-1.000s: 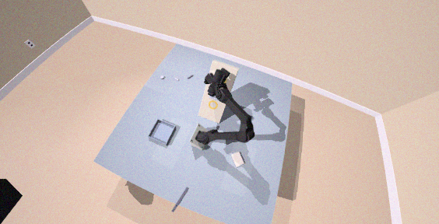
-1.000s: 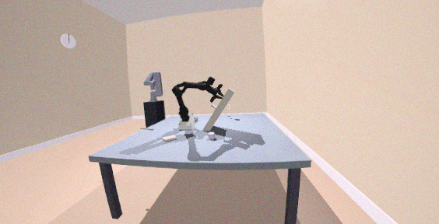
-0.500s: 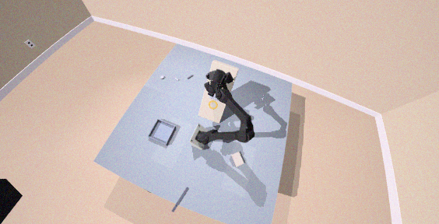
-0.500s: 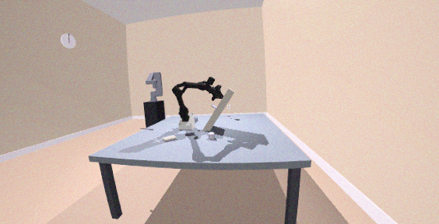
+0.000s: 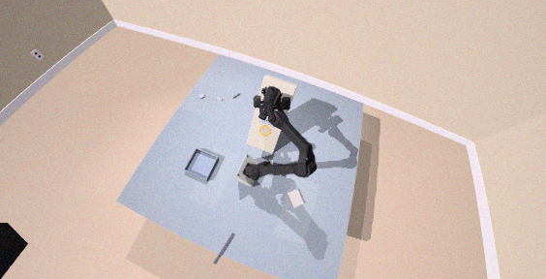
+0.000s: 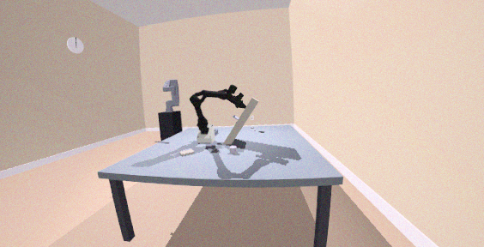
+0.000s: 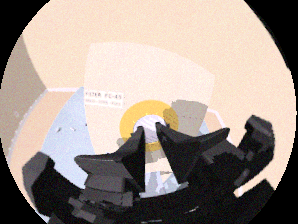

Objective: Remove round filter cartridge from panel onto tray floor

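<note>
The service panel (image 5: 286,83) (image 6: 242,122) (image 7: 150,65) is a pale slab leaning on the table. The cartridge's pale round face (image 7: 148,120) shows inside a yellow ring (image 7: 128,122) on the panel in the wrist view. My gripper (image 6: 245,106) (image 7: 149,125) is partly open before the filter cartridge, its fingertips apart at the middle of the face. The fingertips hide the slots, and how deep the cartridge sits cannot be told. The arm covers this spot in the top view. The square tray (image 5: 202,164) stands apart from the panel, with nothing seen in it.
A second yellow ring (image 5: 264,136) is lower on the panel. A printed label (image 7: 104,97) is beside the upper ring. A white block (image 5: 295,198) (image 6: 186,152) lies near the arm's base. Small items, including a dark one (image 5: 236,96), lie beyond the tray. A grey bar (image 5: 224,248) is at the table edge.
</note>
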`<state>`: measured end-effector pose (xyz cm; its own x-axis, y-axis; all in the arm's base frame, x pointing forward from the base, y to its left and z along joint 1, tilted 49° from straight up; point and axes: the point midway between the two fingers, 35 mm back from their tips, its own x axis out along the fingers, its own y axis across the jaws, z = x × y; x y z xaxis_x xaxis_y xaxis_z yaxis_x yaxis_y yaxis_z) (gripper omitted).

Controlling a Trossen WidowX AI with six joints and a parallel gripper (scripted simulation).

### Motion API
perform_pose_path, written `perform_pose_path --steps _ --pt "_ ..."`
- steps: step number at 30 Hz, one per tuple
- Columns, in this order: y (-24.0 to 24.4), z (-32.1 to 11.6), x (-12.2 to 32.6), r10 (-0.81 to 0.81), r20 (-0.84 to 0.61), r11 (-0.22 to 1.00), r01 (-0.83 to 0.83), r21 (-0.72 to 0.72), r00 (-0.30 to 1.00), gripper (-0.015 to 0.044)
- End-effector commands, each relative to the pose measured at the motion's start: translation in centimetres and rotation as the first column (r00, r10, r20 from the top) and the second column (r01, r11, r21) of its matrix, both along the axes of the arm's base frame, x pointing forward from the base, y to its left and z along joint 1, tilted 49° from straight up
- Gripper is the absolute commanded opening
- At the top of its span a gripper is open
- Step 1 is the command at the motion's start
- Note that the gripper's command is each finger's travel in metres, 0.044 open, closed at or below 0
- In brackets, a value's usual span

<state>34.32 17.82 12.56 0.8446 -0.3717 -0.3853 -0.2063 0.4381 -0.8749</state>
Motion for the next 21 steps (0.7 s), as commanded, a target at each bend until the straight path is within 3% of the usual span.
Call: perform_pose_path --steps 1,21 --pt "-0.2 -0.2 0.4 -0.02 0.01 0.999 0.019 0.045 1.0 0.0" --pt "2.6 2.7 -6.1 0.014 -0.026 0.999 -0.015 -0.028 1.0 0.0"
